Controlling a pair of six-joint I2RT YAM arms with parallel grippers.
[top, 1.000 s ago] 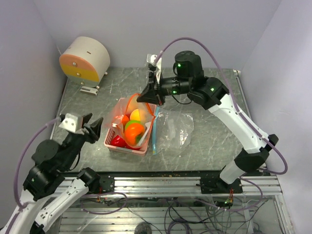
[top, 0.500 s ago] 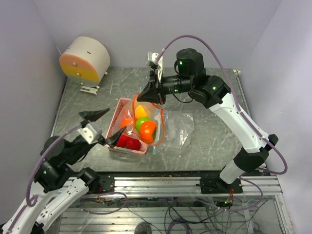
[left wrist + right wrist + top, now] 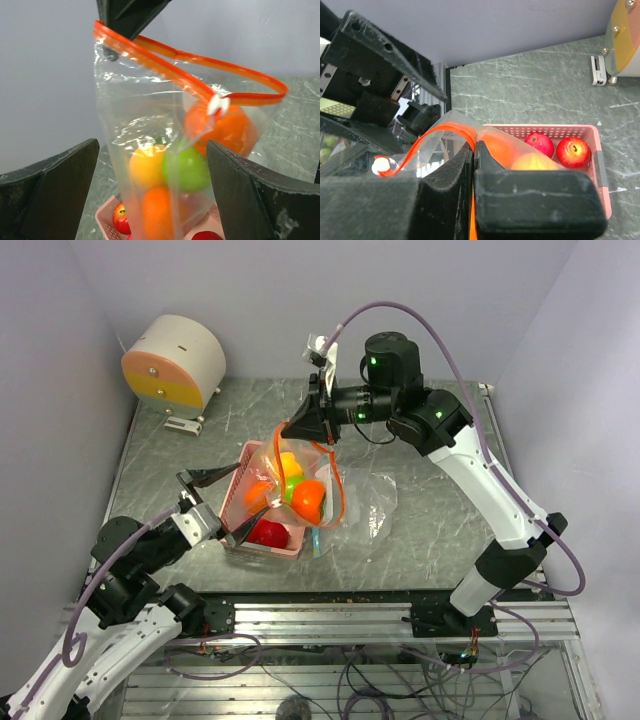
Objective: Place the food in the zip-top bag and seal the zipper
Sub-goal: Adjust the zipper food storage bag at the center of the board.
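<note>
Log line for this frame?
left gripper open, facing bag | right gripper shut on bag rim, over basket | fruit in bag | red apples in basket | zipper open

**A:** Where's the zip-top bag?

**B:** Mid-table, hanging upright over the pink basket. The right gripper pinches its top edge. It's clear and crinkly, and the mouth gapes open.

**A:** And the zipper?

**B:** It's an orange strip looping round the open mouth, unsealed, with a white slider partway along.

**A:** What food is inside?

**B:** An orange sits highest. Below it a green apple and a yellow-orange fruit lie side by side. A second orange is lowest.

**A:** Anything outside the bag?

**B:** A red apple lies in the basket, touching another red apple. A second clear bag with a teal strip lies flat just right of the basket.
</note>
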